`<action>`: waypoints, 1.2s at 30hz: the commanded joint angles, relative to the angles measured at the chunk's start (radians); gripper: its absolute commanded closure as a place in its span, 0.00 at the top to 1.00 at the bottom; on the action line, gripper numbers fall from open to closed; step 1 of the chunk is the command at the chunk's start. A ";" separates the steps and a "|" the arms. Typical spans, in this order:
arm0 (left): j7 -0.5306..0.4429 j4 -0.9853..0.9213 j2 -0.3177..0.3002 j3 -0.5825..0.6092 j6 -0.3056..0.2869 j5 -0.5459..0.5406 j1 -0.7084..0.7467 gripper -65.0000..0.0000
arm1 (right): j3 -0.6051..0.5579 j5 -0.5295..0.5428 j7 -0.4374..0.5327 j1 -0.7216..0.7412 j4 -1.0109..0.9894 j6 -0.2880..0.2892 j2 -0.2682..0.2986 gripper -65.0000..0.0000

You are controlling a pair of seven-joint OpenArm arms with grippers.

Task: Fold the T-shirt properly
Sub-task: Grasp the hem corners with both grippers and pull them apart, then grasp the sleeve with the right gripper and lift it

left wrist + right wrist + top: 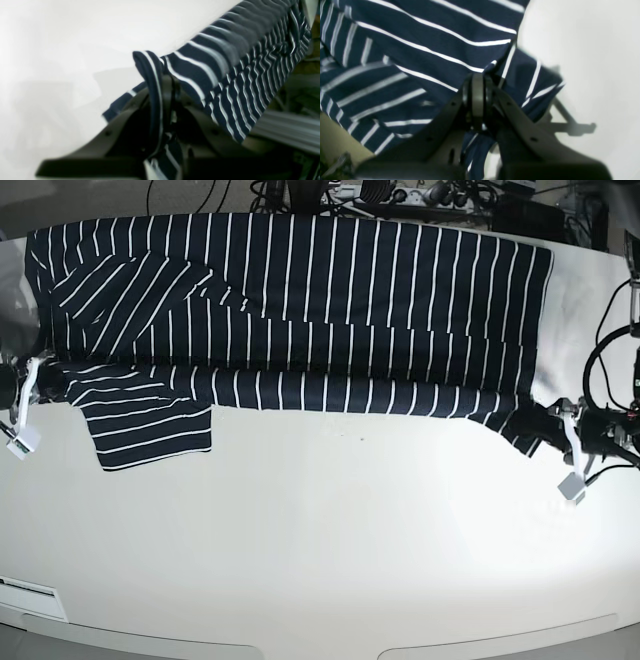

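The base view looks down from high above the white table (320, 540), facing the T-shirt (300, 300) spread along its far edge, both arms at the shirt's ends. Each wrist view sits very close behind its own gripper, left gripper (162, 100) and right gripper (477, 97), looking along the fingers at a pinched shirt edge. All three views share the striped shirt and table.
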 commanded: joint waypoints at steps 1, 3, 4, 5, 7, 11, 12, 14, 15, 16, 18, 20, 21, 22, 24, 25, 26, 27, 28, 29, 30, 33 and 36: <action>0.003 0.027 -0.034 -0.010 -0.002 -0.016 -0.014 0.00 | 0.014 0.007 0.008 0.015 0.010 0.001 0.032 0.00; 0.003 0.060 -0.050 -0.010 0.009 -0.016 0.008 0.00 | 0.014 0.008 0.008 0.014 0.010 0.001 0.032 0.00; 0.003 0.075 -0.055 -0.010 0.024 -0.016 0.017 0.00 | 0.014 0.010 0.008 0.016 0.010 0.001 0.032 0.00; 0.003 0.090 -0.060 -0.010 0.027 -0.016 0.028 0.00 | 0.014 0.010 0.008 0.020 0.010 0.001 0.032 0.00; 0.003 0.124 -0.069 -0.010 0.027 -0.016 0.053 0.00 | 0.014 0.010 0.008 0.020 0.011 0.001 0.033 0.00; 0.003 0.174 -0.074 -0.010 0.027 -0.016 0.117 0.00 | 0.014 0.010 0.008 0.019 0.010 0.001 0.032 0.00; 0.003 0.185 -0.074 -0.010 0.025 -0.016 0.135 0.00 | 0.014 0.010 0.007 0.019 0.010 0.001 0.032 0.00; 0.003 0.197 -0.074 -0.010 0.015 -0.016 0.169 0.00 | 0.014 0.006 0.007 0.019 0.010 0.001 0.032 0.00; 0.003 0.197 -0.074 -0.010 0.006 -0.016 0.180 0.00 | 0.014 0.006 0.007 0.019 0.010 0.001 0.032 0.00; 0.003 0.196 -0.074 -0.010 -0.001 -0.016 0.192 0.00 | 0.014 0.007 0.008 0.019 0.010 0.001 0.032 0.00; 0.003 0.196 -0.074 -0.010 -0.008 -0.016 0.204 0.00 | 0.014 0.008 0.021 0.020 0.011 0.001 0.032 0.01; 0.003 0.196 -0.074 -0.010 -0.007 -0.016 0.211 0.16 | 0.014 0.021 0.027 0.029 0.011 0.001 0.033 0.27; 0.003 0.196 -0.074 -0.010 -0.007 -0.016 0.211 0.32 | 0.014 0.029 0.022 0.042 0.011 0.001 0.032 0.39; 0.003 0.196 -0.074 -0.010 -0.007 -0.016 0.210 0.45 | 0.014 0.045 0.011 0.059 0.011 0.001 0.034 0.48; 0.003 0.196 -0.074 -0.010 -0.006 -0.016 0.211 0.60 | 0.014 0.079 -0.029 0.106 0.011 0.001 0.035 0.54; 0.003 0.196 -0.074 -0.010 -0.002 -0.016 0.211 0.60 | 0.014 0.105 -0.049 0.132 0.011 0.001 0.034 0.54; 0.003 0.196 -0.073 -0.010 0.002 -0.016 0.211 0.60 | 0.014 0.132 -0.050 0.156 0.011 0.001 0.034 0.54; 0.003 0.196 -0.073 -0.010 0.001 -0.016 0.211 0.60 | 0.014 0.166 -0.041 0.174 0.011 0.001 0.034 0.54; 0.003 0.196 -0.073 -0.010 0.001 -0.016 0.211 0.60 | 0.014 0.199 -0.023 0.188 0.011 0.001 0.032 0.54; 0.003 0.196 -0.073 -0.010 0.002 -0.016 0.211 0.60 | 0.014 0.216 0.010 0.193 0.011 0.001 0.026 0.54; 0.003 0.196 -0.073 -0.010 0.003 -0.016 0.211 0.60 | 0.014 0.202 0.040 0.194 0.011 0.001 0.009 0.54; 0.003 0.196 -0.074 -0.010 0.021 -0.016 0.210 0.60 | 0.014 -0.031 0.156 0.193 0.006 -0.039 -0.082 0.54; 0.003 0.196 -0.073 -0.010 0.028 0.025 0.211 0.60 | 0.014 -0.191 0.259 0.194 -0.033 -0.127 -0.172 0.58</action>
